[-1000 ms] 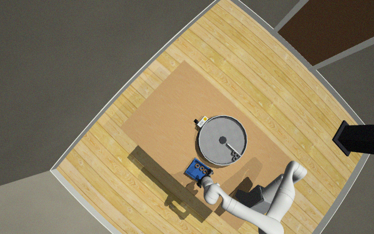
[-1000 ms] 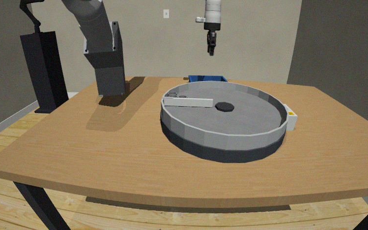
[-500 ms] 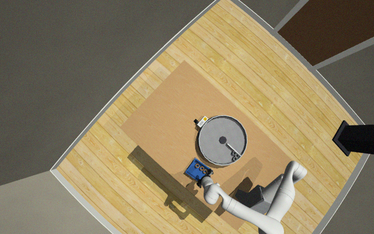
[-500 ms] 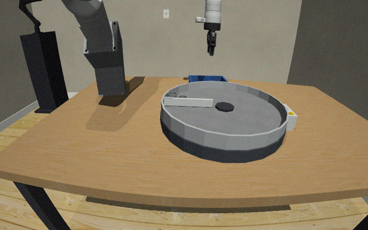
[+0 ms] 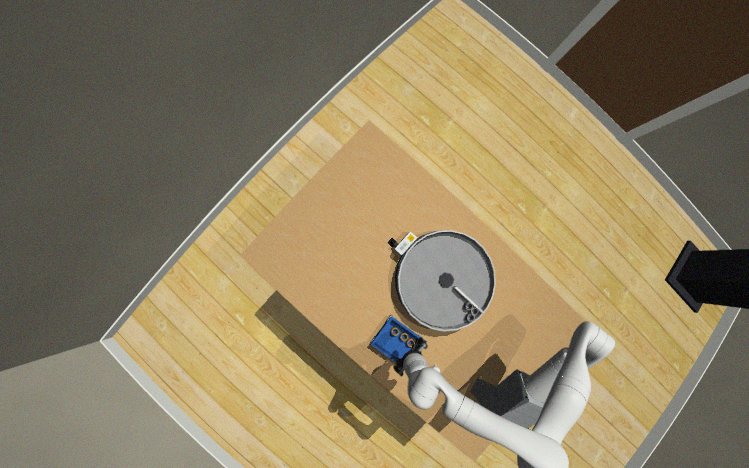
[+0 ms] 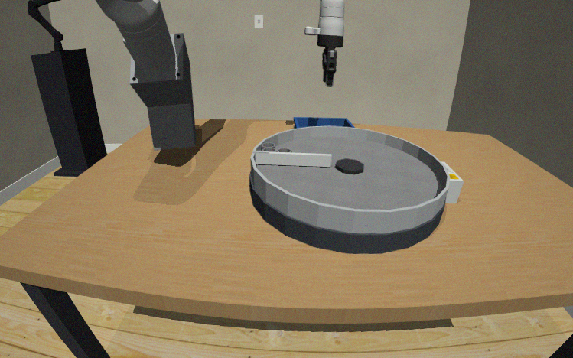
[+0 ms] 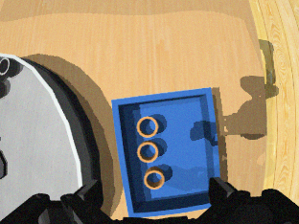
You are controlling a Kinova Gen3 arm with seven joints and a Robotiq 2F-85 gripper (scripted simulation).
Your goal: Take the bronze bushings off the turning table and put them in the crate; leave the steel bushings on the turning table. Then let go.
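Wooden table [image 6: 145, 231], fingers spread wide, empty

Open air above crate [image 7: 168, 152]

table: wooden top [image 6: 101, 231] on dark legs, filling the middle of the exterior view
turning table: grey round tray [image 6: 346, 213] on a dark base, right of centre
crate: blue [image 6: 322, 122], just behind the turning table
small box: white with yellow label [image 6: 453, 184], touching the tray's right side
arm pedestal: grey block [image 6: 172, 120], upper left
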